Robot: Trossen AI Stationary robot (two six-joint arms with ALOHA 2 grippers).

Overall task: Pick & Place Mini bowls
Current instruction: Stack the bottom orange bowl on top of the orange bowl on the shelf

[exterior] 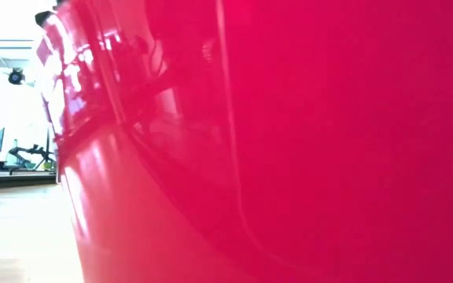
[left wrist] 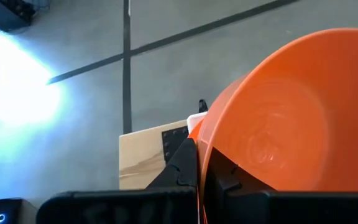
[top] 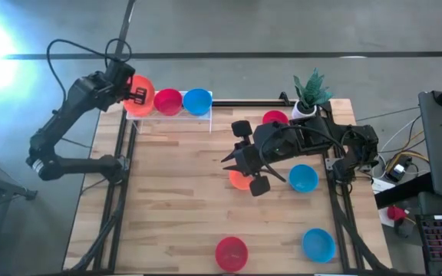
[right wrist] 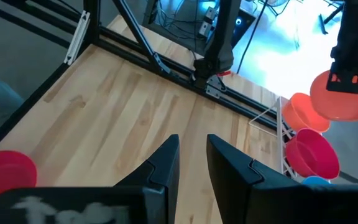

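Note:
My left gripper (top: 134, 95) is at the table's far left corner, shut on an orange mini bowl (top: 141, 98), which it holds above the white wire rack (top: 206, 115). The right wrist view shows that bowl (right wrist: 344, 96) over another orange bowl (right wrist: 298, 112) in the rack. A red bowl (top: 168, 101) and a blue bowl (top: 197, 100) also stand in the rack. My right gripper (top: 232, 162) hovers open at mid-table, high above an orange bowl (top: 239, 182) resting on the wood; nothing sits between its fingers (right wrist: 166, 165). My left gripper pinches the orange bowl by its rim (left wrist: 201, 158), one finger inside the bowl and one outside. The bowl is lifted clear and tipped on edge, with its hollow (left wrist: 291, 124) facing sideways.
Loose on the table are a red bowl (top: 275, 119) beside the white pot with a green plant (top: 307, 100), a blue bowl (top: 303, 178), another blue bowl (top: 318, 244) and a red bowl (top: 231, 253) at the near edge, which fills the low view (exterior: 289, 141).

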